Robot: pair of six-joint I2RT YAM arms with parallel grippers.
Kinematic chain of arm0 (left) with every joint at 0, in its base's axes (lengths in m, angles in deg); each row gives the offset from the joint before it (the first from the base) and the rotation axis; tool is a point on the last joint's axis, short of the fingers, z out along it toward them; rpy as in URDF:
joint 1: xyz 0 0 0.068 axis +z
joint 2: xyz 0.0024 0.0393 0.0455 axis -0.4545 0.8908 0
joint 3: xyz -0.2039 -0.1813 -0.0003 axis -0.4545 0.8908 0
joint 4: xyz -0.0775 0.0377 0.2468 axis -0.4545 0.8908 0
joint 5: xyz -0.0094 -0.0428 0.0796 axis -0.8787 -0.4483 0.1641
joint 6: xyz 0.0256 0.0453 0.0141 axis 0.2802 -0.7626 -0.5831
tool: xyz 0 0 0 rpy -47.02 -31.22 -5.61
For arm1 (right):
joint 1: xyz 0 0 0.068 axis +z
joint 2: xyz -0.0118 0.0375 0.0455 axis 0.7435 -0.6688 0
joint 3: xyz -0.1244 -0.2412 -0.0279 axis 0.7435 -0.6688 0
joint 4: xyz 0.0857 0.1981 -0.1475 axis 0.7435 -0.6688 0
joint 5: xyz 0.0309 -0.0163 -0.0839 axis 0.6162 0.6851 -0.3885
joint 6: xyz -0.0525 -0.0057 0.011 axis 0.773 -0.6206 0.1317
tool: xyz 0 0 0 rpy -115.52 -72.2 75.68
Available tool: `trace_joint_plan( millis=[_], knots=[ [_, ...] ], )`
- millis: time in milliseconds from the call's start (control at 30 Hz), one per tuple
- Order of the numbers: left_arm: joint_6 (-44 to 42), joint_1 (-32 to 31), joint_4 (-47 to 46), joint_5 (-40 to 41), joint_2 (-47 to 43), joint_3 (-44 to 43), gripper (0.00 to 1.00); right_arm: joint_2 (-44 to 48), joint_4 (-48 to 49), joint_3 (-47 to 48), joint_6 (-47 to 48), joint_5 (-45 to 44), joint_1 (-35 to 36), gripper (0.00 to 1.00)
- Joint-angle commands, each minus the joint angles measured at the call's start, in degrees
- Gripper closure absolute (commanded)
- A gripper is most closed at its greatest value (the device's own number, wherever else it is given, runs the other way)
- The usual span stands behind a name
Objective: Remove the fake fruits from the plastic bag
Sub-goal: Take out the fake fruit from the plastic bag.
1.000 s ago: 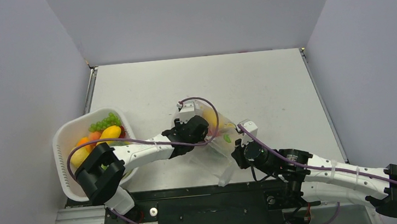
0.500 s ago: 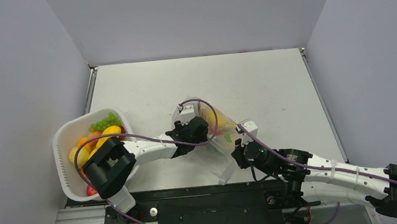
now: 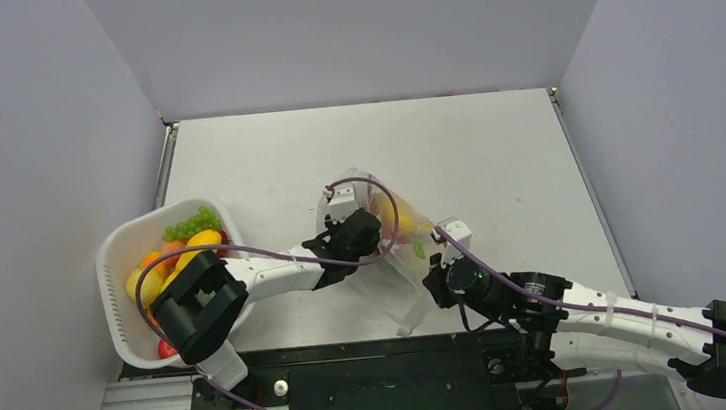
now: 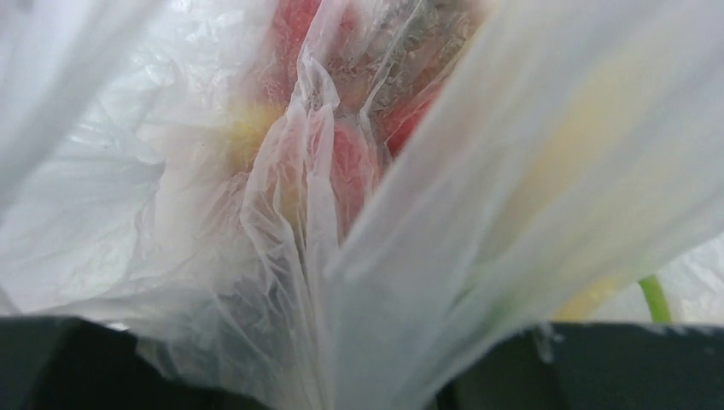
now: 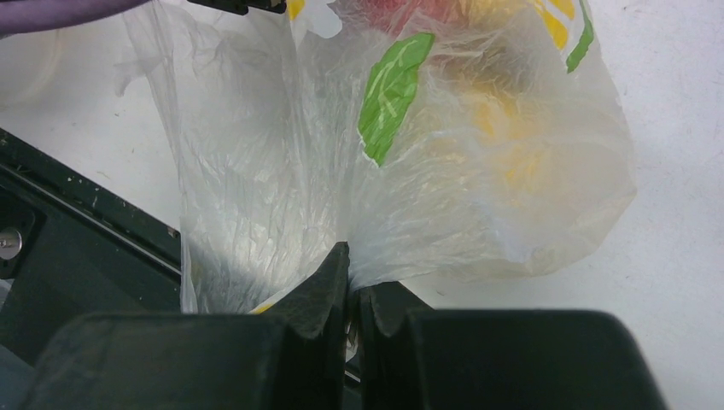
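Right gripper (image 5: 352,295) pinches tight on the plastic bag (image 3: 399,252), which lies on the table (image 3: 495,152) near its front edge, fake fruits (image 4: 350,162) inside; film bunches between the left gripper (image 4: 346,376) jaws, clamped or loose I cannot tell.

We see the crinkly transparent plastic bag (image 3: 402,256) bunched up on the counter (image 3: 495,152), red and yellow fake fruits (image 5: 504,145) blurred inside its film.

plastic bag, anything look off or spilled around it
Nothing looks spilled. The plastic bag lies crumpled on the table, its near end bunched and pinched in the right gripper, with the fake fruits inside it. The twisted film is the only untidy thing.
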State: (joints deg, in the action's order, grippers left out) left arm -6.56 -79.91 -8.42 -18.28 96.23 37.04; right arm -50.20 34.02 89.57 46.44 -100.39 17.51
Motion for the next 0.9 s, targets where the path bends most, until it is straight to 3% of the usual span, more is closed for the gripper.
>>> trace_joint_plan(
  millis=[0,133,500,867],
  knots=[
    [-0.44,0.16,-2.57,0.52,-5.71,-0.35,0.94,0.81,0.37,2.53,0.36,-1.3,-0.44,0.97],
    [0.59,-0.31,0.54,-2.45,-9.61,0.09,1.0,0.9,0.38,2.35,0.06,-1.66,-0.41,0.97],
    [1.33,-0.38,7.17,-24.78,-21.85,1.6,1.0,0.34,0.38,3.37,0.69,-5.93,-0.5,0.97],
    [-0.32,-0.38,9.22,-34.62,-31.85,-4.28,1.0,0.54,1.23,4.51,0.41,-8.62,-0.68,0.96]
  ],
)
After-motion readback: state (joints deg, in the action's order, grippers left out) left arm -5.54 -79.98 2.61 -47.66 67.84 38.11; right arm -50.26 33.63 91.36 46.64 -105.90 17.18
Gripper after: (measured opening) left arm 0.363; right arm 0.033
